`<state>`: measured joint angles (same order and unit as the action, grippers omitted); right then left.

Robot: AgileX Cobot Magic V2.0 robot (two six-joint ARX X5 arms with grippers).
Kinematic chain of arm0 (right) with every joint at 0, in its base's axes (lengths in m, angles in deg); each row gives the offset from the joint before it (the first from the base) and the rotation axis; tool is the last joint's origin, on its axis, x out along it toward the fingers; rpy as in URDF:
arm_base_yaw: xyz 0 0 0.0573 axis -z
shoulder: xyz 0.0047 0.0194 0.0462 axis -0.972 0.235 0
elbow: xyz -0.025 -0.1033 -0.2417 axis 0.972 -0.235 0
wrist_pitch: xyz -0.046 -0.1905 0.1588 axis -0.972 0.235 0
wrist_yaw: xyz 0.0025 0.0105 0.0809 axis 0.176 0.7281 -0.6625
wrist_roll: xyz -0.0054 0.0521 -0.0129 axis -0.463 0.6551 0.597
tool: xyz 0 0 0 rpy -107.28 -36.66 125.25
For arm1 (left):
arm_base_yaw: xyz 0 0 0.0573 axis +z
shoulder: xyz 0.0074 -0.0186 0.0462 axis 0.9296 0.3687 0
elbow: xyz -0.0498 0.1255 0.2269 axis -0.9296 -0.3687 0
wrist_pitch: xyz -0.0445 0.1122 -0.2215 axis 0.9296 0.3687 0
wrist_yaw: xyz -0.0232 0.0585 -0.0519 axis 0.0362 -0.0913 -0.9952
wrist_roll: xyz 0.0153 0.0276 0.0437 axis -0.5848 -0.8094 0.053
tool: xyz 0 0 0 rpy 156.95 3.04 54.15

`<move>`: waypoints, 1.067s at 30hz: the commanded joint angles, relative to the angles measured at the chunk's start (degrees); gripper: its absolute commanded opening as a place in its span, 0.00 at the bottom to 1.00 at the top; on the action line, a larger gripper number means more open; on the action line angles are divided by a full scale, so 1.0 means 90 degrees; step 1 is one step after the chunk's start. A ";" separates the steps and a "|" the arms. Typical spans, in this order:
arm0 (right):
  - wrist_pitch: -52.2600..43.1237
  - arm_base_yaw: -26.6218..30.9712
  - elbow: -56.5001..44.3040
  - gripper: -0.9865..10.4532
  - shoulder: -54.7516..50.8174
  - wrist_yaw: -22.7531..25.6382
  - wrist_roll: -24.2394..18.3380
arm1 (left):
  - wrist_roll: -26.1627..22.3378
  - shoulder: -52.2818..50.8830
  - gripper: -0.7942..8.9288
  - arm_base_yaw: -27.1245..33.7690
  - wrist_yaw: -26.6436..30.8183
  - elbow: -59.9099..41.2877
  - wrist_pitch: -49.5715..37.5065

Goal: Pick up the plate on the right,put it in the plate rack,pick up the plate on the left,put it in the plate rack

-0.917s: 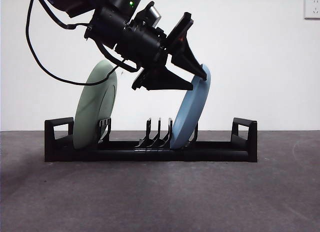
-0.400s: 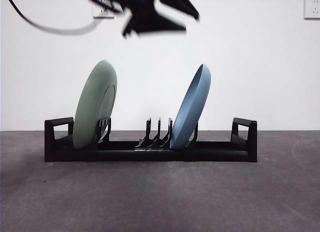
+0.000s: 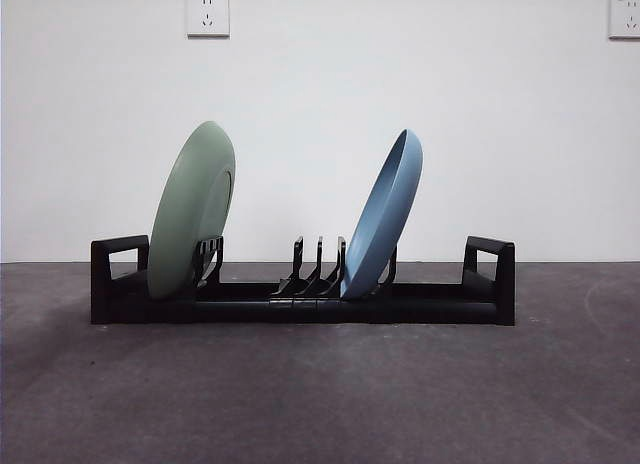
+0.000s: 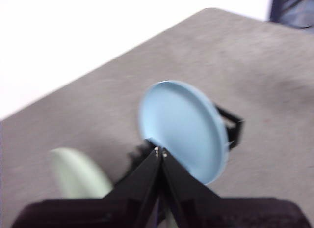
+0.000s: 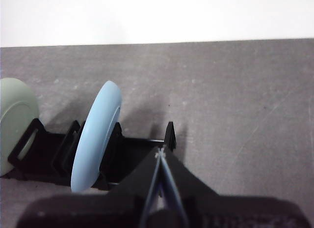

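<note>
In the black plate rack (image 3: 300,302), two tilted plates: green (image 3: 192,210), blue (image 3: 384,216).

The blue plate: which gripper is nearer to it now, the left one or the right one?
Probably left. The left gripper hangs above the blue plate, which looks large in its view. The right gripper is above the plate rack end, beside the plate.

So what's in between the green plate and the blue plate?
In the front view, only the plate rack and its upright black prongs lie between the green plate and blue plate.
</note>
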<state>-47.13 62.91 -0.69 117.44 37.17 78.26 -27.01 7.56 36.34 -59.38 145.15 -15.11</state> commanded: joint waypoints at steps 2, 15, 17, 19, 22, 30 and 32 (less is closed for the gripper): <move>-0.0282 -0.0078 -0.0493 0.08 -0.0066 -0.0010 -0.0102 | -0.0296 -0.0452 0.07 0.0542 0.0044 -0.0396 0.0187; -0.2365 -0.0697 -0.3264 0.08 -0.1093 0.0046 0.0357 | 0.0532 -0.3483 0.07 0.1455 0.0068 -0.4022 -0.0636; -0.2419 -0.0777 -0.3383 0.08 -0.1158 0.0070 0.0352 | 0.0658 -0.3915 0.07 0.1491 0.0075 -0.4301 -0.0661; -0.2414 -0.0799 -0.3390 0.08 -0.1139 0.0046 0.0364 | 0.0661 -0.4323 0.07 0.1491 0.0102 -0.4430 -0.0627; -0.2407 -0.0799 -0.3390 0.09 -0.1110 0.0041 0.0357 | 0.0680 -0.4398 0.08 0.1486 0.0061 -0.4418 -0.0481; -0.2407 -0.0799 -0.3390 0.09 -0.1117 0.0039 0.0355 | 0.0680 -0.4114 0.08 0.1486 0.0061 -0.4418 -0.0440; -0.2407 -0.0799 -0.3390 0.09 -0.1117 0.0041 0.0357 | 0.0680 -0.4075 0.08 0.1481 0.0063 -0.4422 -0.0379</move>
<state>-68.37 55.79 -30.66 107.37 37.51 80.92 -21.27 -29.23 49.58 -58.59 105.69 -18.30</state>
